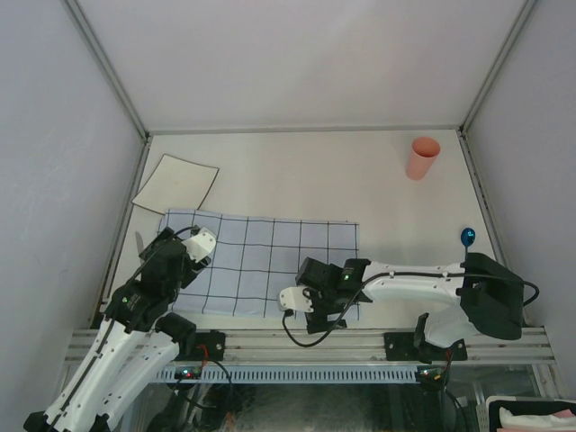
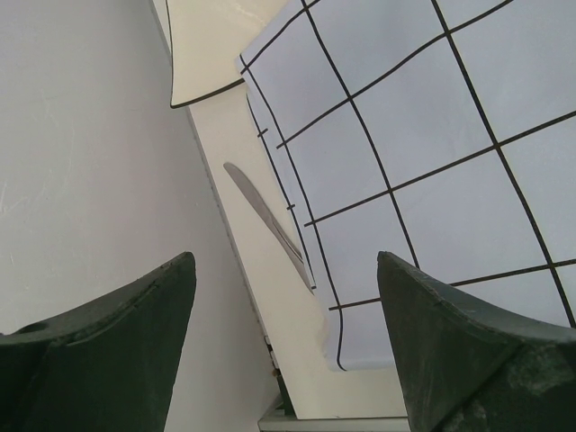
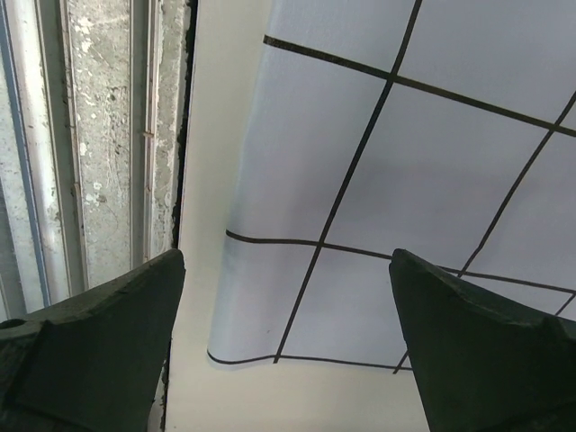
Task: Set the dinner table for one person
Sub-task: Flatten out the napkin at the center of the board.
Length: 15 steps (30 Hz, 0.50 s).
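Flat off-white dinner table [image 1: 315, 171], rectangular, matte, no markings. Boxed in by pale walls [image 1: 297, 63] on the left, far and right sides. Grey metal rails [image 1: 306, 346] along the near edge, by the arm bases.

Near-left of centre: light-blue cloth [image 1: 270, 261] with dark grid, lying flat, long side roughly parallel to the near rail, near edge close to the table lip. Beyond its far-left corner: square off-white plate [image 1: 175, 183] with dark rim, turned at an angle, one corner meeting the cloth corner; touching or overlapping, cannot tell which. Knife [image 2: 261, 216] flat on bare table in the narrow strip between cloth and left wall, running along the cloth's left edge, one end touching or tucked under that edge; cannot tell. Pink cup [image 1: 422, 157] upright in the far-right corner, well apart from everything else. Small blue object [image 1: 468, 237] near the right wall, too small to identify.

Open room: wide bare band across the far half between plate and cup, plus a bare patch right of the cloth up to the blue object. Tight on the left, with little table between cloth and wall.

Left jaws wide apart, nothing between them, hovering over the cloth's left edge near the knife. Right jaws also wide, nothing held, low over the cloth's near edge, with a cloth corner and the rail in the wrist view. Right arm [image 1: 423, 283] stretched leftward across the near-right part of the table.
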Available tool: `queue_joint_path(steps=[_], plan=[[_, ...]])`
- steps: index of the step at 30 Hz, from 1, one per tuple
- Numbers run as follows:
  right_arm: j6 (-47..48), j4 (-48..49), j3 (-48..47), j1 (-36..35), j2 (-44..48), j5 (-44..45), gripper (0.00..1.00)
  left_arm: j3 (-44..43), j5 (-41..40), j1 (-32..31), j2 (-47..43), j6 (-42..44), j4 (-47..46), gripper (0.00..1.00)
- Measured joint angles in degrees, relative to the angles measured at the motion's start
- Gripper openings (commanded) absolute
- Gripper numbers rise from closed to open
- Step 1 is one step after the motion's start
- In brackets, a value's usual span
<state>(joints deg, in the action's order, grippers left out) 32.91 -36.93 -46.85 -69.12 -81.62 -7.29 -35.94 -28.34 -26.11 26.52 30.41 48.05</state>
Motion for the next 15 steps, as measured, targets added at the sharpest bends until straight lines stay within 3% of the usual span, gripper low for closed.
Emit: queue_joint_path(steps=[10, 15], plan=[[-0.90, 2.93, 0.94, -0.35, -2.08, -1.22, 0.94, 0.09, -0.02, 0.00, -0.55, 0.00, -0.04, 0.86], [-1.01, 4.31, 2.38, -0.50, -3.06, -1.36, 0.85, 1.18, 0.00, 0.00, -0.83, 0.00, -0.22, 0.85]])
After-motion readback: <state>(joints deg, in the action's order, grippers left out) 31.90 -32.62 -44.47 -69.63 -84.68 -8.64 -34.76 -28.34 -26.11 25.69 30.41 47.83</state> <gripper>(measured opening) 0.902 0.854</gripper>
